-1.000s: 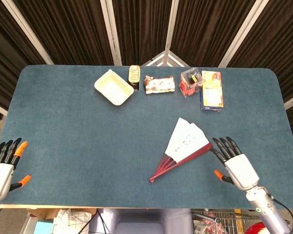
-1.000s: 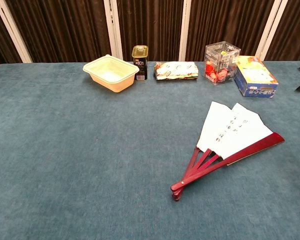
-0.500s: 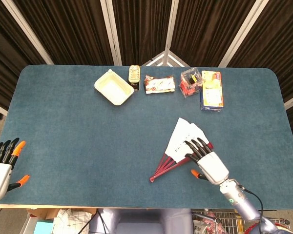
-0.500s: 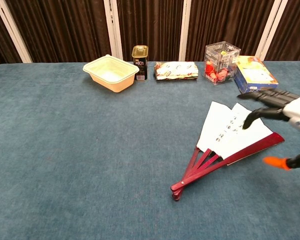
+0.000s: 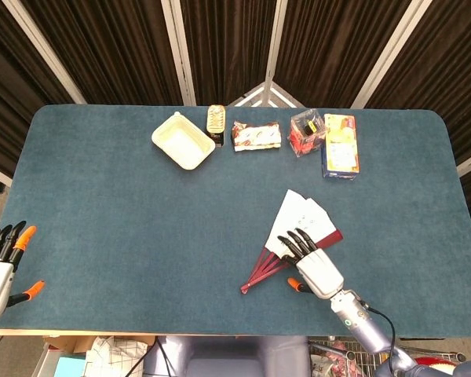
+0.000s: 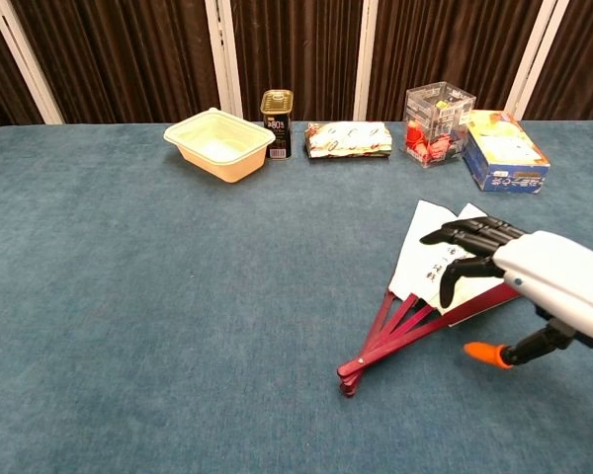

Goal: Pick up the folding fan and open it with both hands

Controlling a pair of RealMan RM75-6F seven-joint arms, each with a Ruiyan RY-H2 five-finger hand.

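A partly spread folding fan point(image 5: 298, 232) with white paper leaves and red ribs is lying flat on the blue table point(image 5: 125, 212), toward the robot's right and near the front edge. The right hand point(image 5: 308, 259) is hovering directly over the fan's lower leaves and red guard stick, palm down, dark fingers point(image 6: 465, 237) stretched out and apart, the orange-tipped thumb point(image 6: 482, 353) sticking out to the side; it is holding nothing. Whether the fingertips are touching the paper cannot be told. The left hand point(image 5: 1, 259) is waiting well apart at the table's front left corner, fingers spread and gripping nothing. Along the far edge are sitting a cream tray point(image 6: 218, 144), a small can point(image 6: 277, 123), a wrapped packet point(image 6: 348, 138), a clear box point(image 6: 438, 123) and a blue carton point(image 6: 503, 150)
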